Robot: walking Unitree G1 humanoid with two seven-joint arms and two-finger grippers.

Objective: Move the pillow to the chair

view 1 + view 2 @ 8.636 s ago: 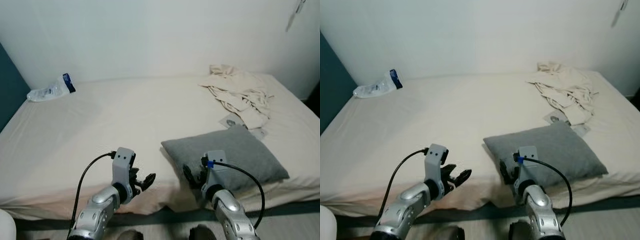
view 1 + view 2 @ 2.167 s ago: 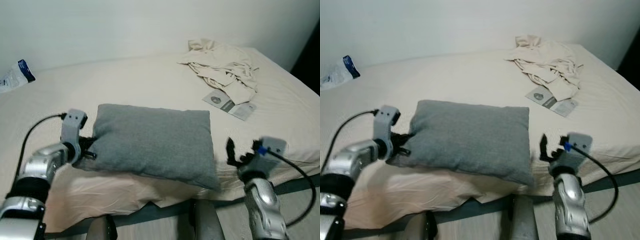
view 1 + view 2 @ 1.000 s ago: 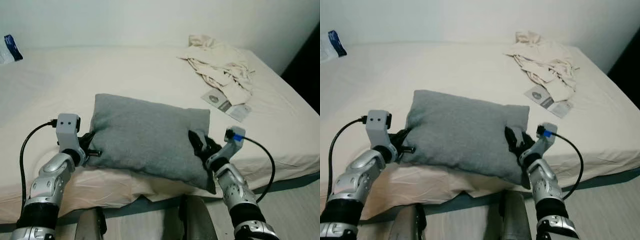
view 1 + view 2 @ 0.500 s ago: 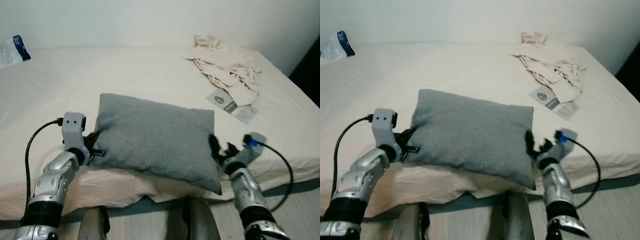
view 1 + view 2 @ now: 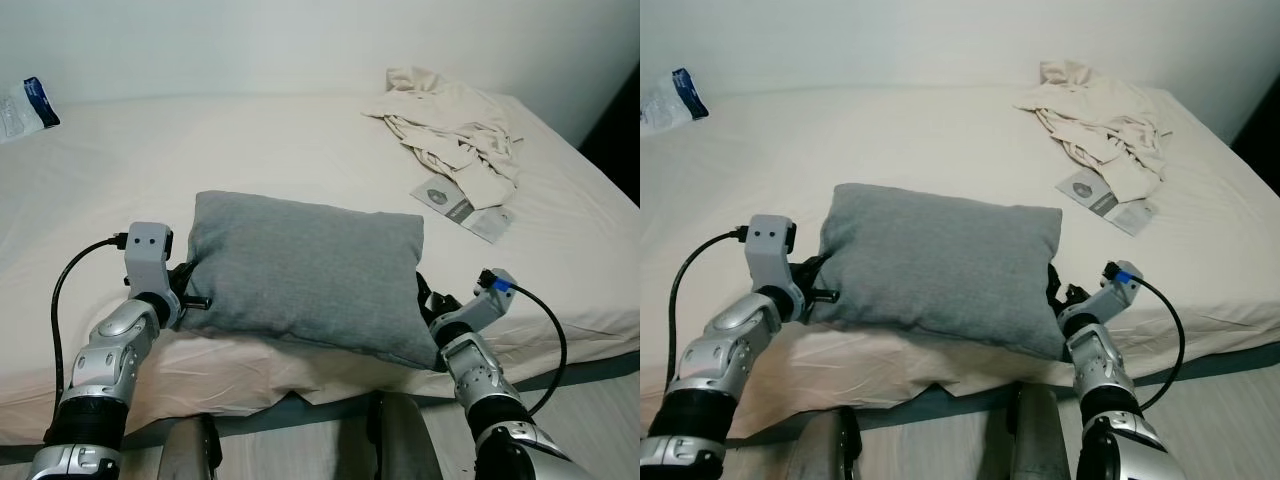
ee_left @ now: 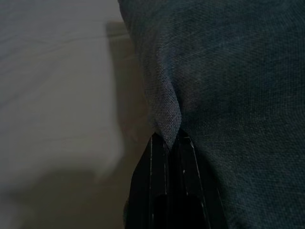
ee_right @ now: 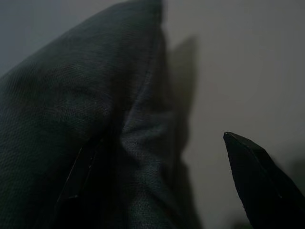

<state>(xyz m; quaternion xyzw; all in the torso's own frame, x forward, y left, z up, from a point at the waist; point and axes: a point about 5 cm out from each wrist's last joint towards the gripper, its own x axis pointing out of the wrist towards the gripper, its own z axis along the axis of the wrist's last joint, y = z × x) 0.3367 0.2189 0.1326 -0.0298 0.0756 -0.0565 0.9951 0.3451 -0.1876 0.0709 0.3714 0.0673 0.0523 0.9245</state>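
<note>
A cream bed (image 5: 250,150) spans the frame; the grey pillow (image 5: 305,270) lies at centre near its front edge. The left end effector (image 5: 188,292) is clamped on the pillow's left edge. The right end effector (image 5: 428,300), fingers apart, straddles the pillow's right corner.

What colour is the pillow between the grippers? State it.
Plain grey pillow, no pattern; clearest in the left eye view.
</note>
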